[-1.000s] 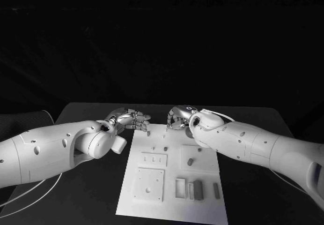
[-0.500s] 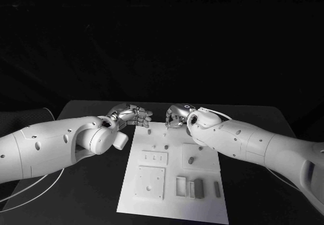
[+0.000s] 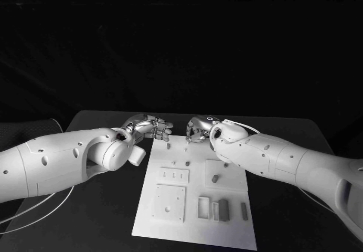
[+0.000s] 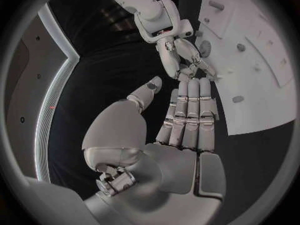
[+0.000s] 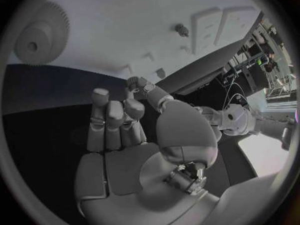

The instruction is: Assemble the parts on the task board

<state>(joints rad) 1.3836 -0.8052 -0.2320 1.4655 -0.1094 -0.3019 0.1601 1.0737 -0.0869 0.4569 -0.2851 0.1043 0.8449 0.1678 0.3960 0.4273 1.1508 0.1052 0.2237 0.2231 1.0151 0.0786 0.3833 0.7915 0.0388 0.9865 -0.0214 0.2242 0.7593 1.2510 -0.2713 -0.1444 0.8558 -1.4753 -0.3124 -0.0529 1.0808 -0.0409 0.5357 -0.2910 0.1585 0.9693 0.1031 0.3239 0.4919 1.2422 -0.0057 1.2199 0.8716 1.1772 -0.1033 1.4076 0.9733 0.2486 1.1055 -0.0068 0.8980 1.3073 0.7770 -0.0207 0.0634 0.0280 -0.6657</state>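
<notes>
The white task board [image 3: 170, 220] lies lengthwise in the middle of the black table. My left hand [image 3: 151, 128] hovers at the board's far left corner, holding nothing. In the left wrist view its fingers [image 4: 187, 115] are straight and side by side, with the thumb apart. My right hand [image 3: 199, 129] hangs over the far edge of the board with fingers curled in and thumb against them [image 5: 125, 130]; it holds a small ridged grey part. Small grey parts stand on the board: a peg [image 3: 215, 179] and a block [image 3: 222, 209]. A white gear [image 5: 40, 40] lies on the board beyond the right hand.
Raised white square plates [image 3: 168, 203] and an open slot frame [image 3: 203, 207] occupy the board's near half. Black table [image 3: 91, 220] surrounds the board on both sides. My two hands are close together, a narrow gap between them.
My left hand has barely moved and its fingers are as open as before. The right hand has hardly moved.
</notes>
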